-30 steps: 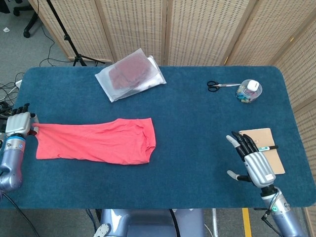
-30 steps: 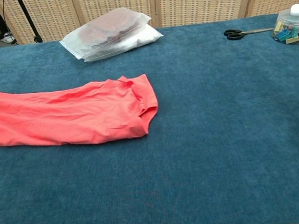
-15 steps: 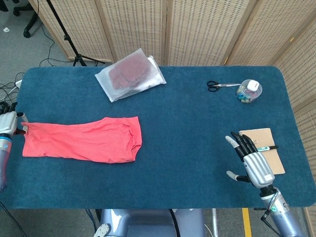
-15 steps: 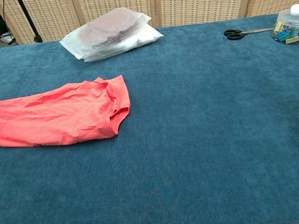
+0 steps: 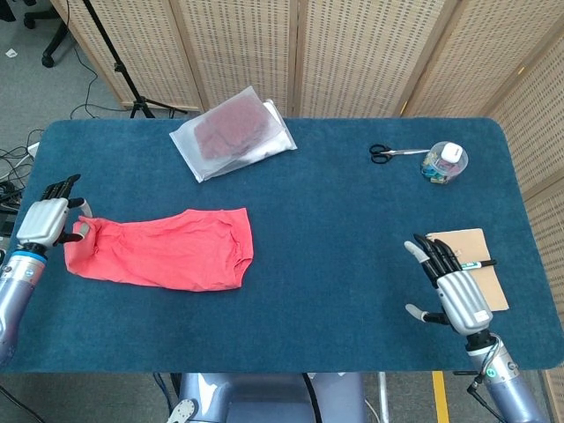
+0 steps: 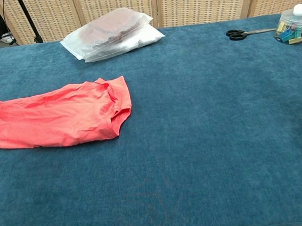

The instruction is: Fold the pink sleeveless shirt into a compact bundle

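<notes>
Pink shirt (image 5: 167, 249) lay as long narrow strip along left part of blue worktop (image 5: 352, 220), neckline end toward centre.

Your left hand (image 5: 46, 222) pinched far left end of it, that end lifted and bunched; other fingers spread.

Your right hand (image 5: 454, 289) hovered open over right side of worktop, holding nothing.

Fabric looked light, limp, thin: likely to sag and drag on nap. Better hold: both corners of one end.
</notes>
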`<state>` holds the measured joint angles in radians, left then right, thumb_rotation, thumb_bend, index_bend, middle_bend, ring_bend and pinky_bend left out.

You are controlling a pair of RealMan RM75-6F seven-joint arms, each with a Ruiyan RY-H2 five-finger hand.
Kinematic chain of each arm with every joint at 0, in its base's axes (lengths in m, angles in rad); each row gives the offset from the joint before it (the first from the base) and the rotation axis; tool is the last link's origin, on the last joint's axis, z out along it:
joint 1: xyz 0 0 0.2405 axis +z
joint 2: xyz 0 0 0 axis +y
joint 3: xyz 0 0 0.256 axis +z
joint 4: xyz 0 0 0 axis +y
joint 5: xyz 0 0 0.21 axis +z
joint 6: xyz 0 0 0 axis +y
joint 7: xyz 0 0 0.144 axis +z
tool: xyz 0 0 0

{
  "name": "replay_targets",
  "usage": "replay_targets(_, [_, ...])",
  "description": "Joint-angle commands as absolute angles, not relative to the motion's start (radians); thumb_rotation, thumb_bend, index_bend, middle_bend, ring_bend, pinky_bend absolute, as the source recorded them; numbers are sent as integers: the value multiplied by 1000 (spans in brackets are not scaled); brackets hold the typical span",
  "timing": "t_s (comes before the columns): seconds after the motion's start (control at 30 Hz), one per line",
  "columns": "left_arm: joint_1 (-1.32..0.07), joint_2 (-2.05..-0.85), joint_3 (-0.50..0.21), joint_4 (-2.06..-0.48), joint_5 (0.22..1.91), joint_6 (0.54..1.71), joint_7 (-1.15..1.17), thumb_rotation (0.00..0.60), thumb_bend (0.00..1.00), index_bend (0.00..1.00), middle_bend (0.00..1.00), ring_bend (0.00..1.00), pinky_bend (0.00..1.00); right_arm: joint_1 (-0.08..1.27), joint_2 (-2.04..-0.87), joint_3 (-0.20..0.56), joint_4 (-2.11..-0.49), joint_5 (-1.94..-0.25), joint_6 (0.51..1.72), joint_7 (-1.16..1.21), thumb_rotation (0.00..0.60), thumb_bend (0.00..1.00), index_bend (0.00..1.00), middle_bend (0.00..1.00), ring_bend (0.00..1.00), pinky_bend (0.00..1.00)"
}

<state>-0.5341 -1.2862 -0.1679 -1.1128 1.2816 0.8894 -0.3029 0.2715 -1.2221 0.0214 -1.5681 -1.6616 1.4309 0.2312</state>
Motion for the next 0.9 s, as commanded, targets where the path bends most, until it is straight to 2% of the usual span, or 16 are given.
replay_targets(0.03, [-551, -1264, -194, -1201, 1254, 906, -230, 600, 557, 759, 0, 0, 0, 271, -1221, 23, -1569, -1661, 1432, 233, 600, 0, 0, 0, 0, 0])
replay_targets(0.43, [-656, -1336, -255, -1369, 1142, 908, 25, 600, 558, 759, 0, 0, 0, 272, -1211, 27, -1571, -1658, 1434, 255, 600, 0, 0, 0, 0, 0])
replay_targets(0.9, [-757, -1503, -288, -1325, 1012, 928, 216, 600, 557, 760, 0, 0, 0, 271, -1197, 33, -1574, -1650, 1437, 286, 600, 0, 0, 0, 0, 0])
